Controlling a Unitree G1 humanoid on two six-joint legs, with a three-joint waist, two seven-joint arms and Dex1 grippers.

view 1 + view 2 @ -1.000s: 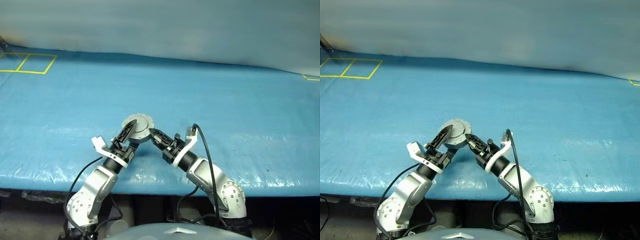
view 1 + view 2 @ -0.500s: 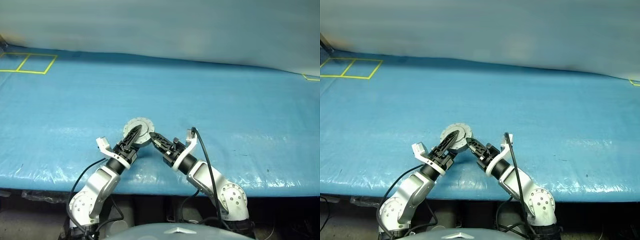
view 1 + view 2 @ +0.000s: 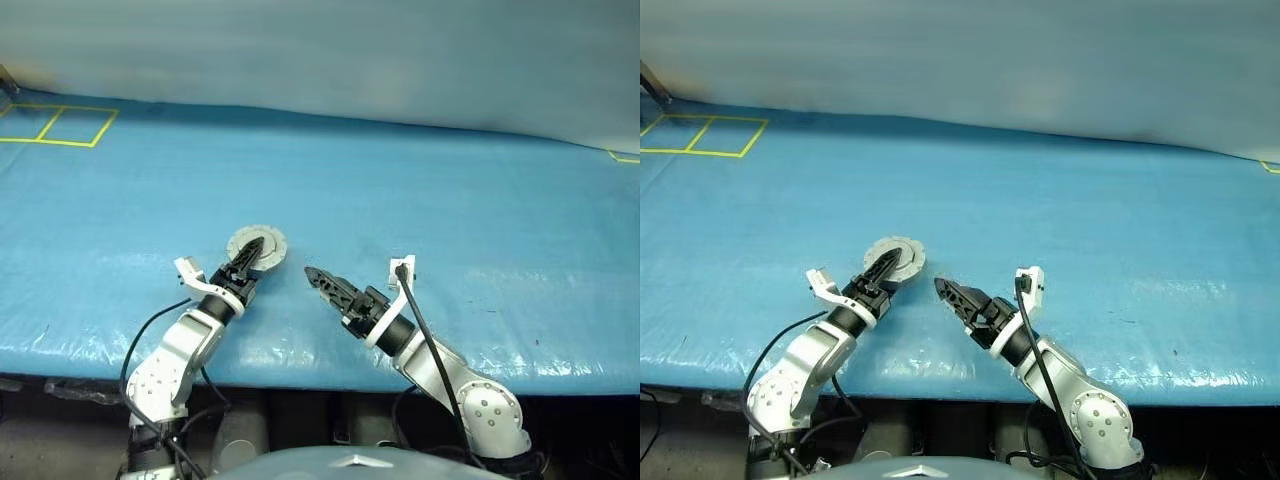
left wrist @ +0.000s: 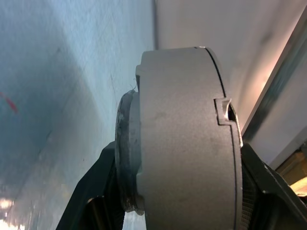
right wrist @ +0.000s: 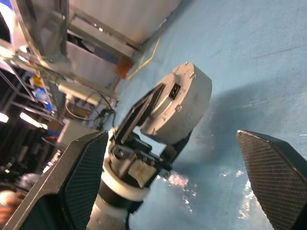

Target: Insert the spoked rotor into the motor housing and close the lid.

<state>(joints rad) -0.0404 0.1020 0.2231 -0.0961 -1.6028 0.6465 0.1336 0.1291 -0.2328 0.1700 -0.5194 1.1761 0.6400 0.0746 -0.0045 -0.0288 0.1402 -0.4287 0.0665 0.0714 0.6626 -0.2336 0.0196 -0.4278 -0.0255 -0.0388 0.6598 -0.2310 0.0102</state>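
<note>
The left gripper point(image 3: 252, 256) is clamped on the motor housing point(image 3: 256, 246), lid point(image 5: 184, 98) closed, over the blue tabletop point(image 3: 450, 200). The right gripper point(image 3: 318, 280) is just beside the housing, apart from it, its fingers spread wide and empty. A small dark mark on the lid is perhaps a label; it is unreadable.

A blue sheet covers the worktop point(image 3: 450, 200); yellow tape squares point(image 3: 60, 126) lie at its far left corner.
</note>
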